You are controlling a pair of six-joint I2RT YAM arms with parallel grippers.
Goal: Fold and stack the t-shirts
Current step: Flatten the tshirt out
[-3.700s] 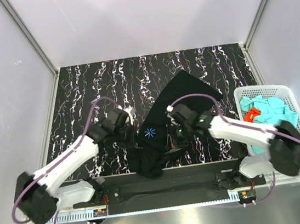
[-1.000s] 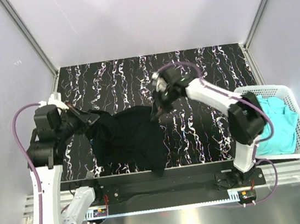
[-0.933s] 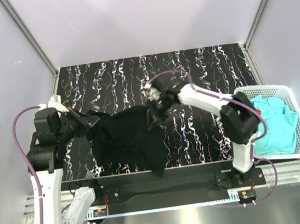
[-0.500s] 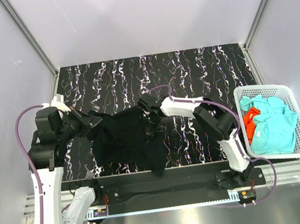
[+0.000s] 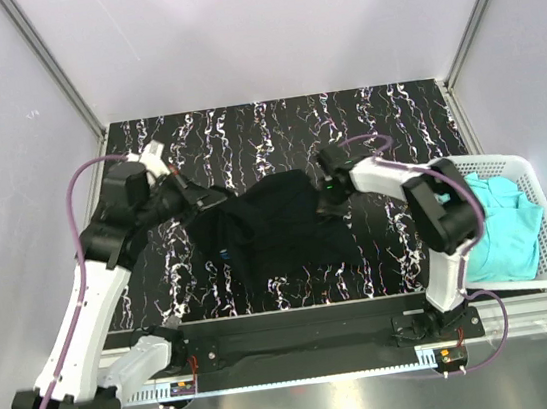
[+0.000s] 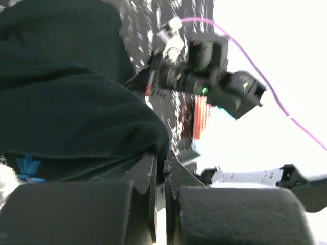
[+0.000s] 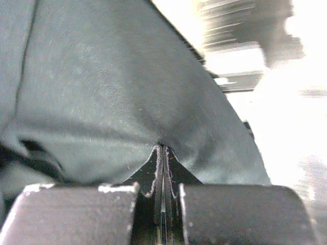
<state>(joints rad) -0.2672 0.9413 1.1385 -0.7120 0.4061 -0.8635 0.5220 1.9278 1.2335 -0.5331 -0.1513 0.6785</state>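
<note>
While both hands pinch opposite sides of the black t-shirt [image 5: 276, 226], the step in hand looks like spreading this first garment flat before any fold is made. It sits in the middle of the tabletop [image 5: 244, 133], stretched between the two arms with its lower part bunched and creased toward the near edge. The left hand [image 5: 208, 201] is closed on the shirt's left upper edge, and its wrist view shows the fingers pressed together with a roll of black cloth caught at their tips. The right hand [image 5: 331, 195] is likewise closed on the right edge, a thin pleat of fabric nipped between its fingers in its own wrist view. The turquoise t-shirts [image 5: 498, 225] wait in the white basket [image 5: 447, 167] at the right side, so stacking is not yet begun. The next move probably calls for drawing the hands apart evenly and lowering the cloth so it lands smooth, then letting go and regrasping a sleeve or hem; with pinches this small, a hard pull might slip the fabric free. As for markings, only a small blue mark [image 6: 28, 167] shows on the shirt, star-like but too blurred to read, and no writing or brand is legible anywhere
</note>
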